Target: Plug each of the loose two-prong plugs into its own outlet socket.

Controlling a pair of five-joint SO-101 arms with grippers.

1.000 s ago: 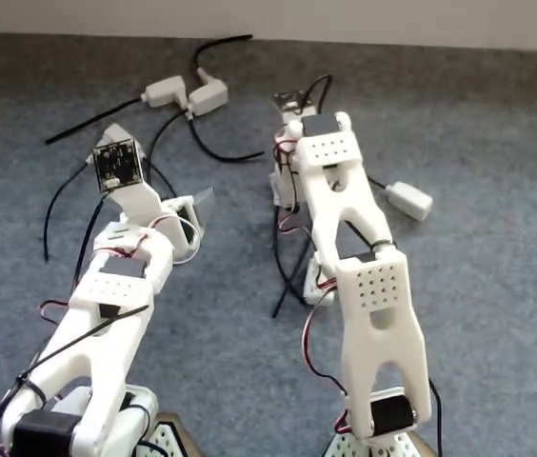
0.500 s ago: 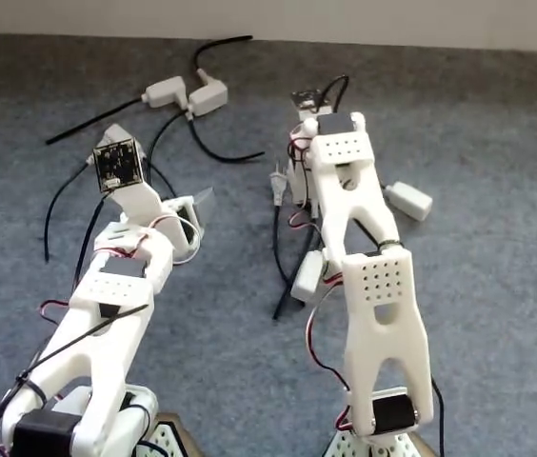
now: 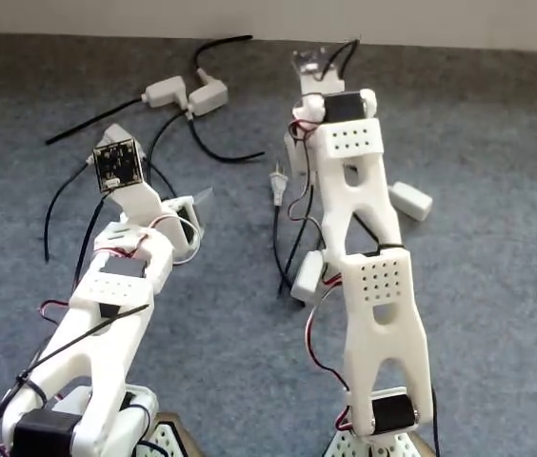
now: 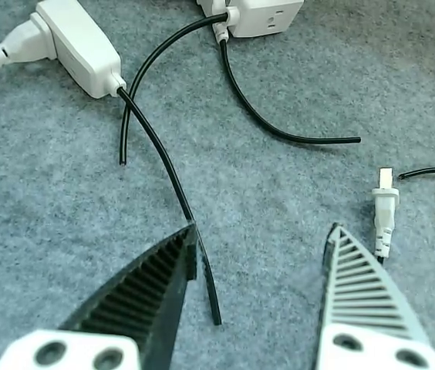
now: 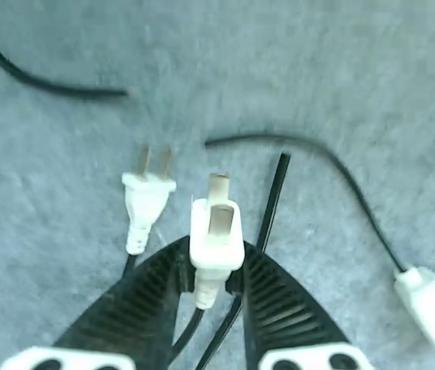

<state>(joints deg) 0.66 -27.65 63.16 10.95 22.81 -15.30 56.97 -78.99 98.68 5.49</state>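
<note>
The right arm's black ribbed pincer [image 5: 213, 258] is clamped on a white two-prong plug [image 5: 216, 223] with a black cord, its wrist at the upper middle of the overhead frame. A second white two-prong plug [image 3: 276, 181] lies on the grey carpet [image 3: 478, 114] just left of that arm. The left pincer [image 4: 262, 231] stands apart and empty, left of centre. Two white outlet blocks [image 3: 208, 95] lie at upper left.
</note>
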